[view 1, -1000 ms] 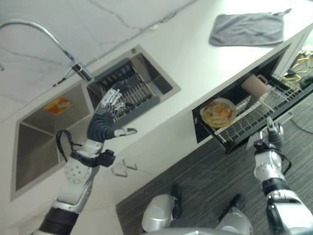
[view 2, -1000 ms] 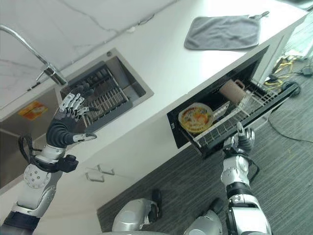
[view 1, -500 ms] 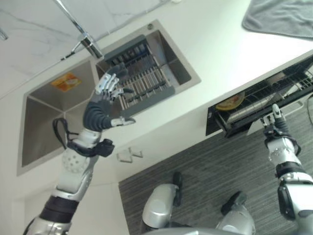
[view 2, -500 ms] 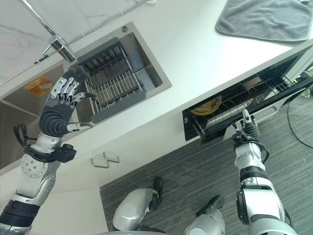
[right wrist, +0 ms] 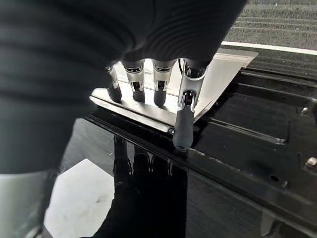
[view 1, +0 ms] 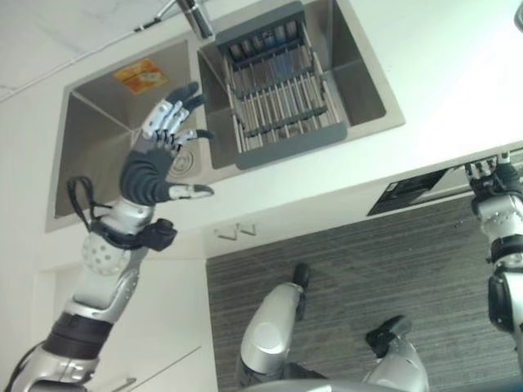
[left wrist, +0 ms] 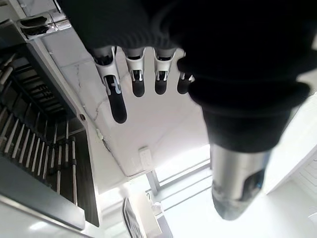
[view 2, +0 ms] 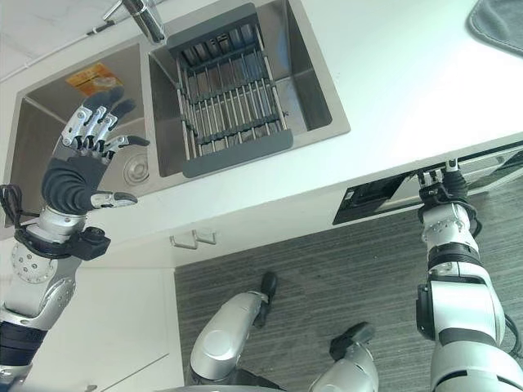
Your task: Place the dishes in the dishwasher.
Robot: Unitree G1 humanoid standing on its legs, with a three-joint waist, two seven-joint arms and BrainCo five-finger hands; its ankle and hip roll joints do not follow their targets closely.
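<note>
The right hand [view 2: 445, 189] pressed straight fingers [right wrist: 182, 130] against the nearly closed dishwasher drawer [view 2: 384, 189], dishes hidden from sight, while the left hand [view 1: 151, 159] hovered spread and empty beside the sink rack [view 1: 282, 110].

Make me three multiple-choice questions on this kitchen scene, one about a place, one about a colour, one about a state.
1. Where is the dish rack?
A. in the sink
B. on the floor
C. in the dishwasher

2. What colour is the floor?
A. white
B. dark grey
C. red

3. How is the left hand?
A. shut on a plate
B. shut on the tap
C. open, holding nothing

Answers:
1. A, the rack sits in the right basin of the sink.
2. B, the floor is dark grey and striped.
3. C, its fingers are spread in the air above the sink.
</note>
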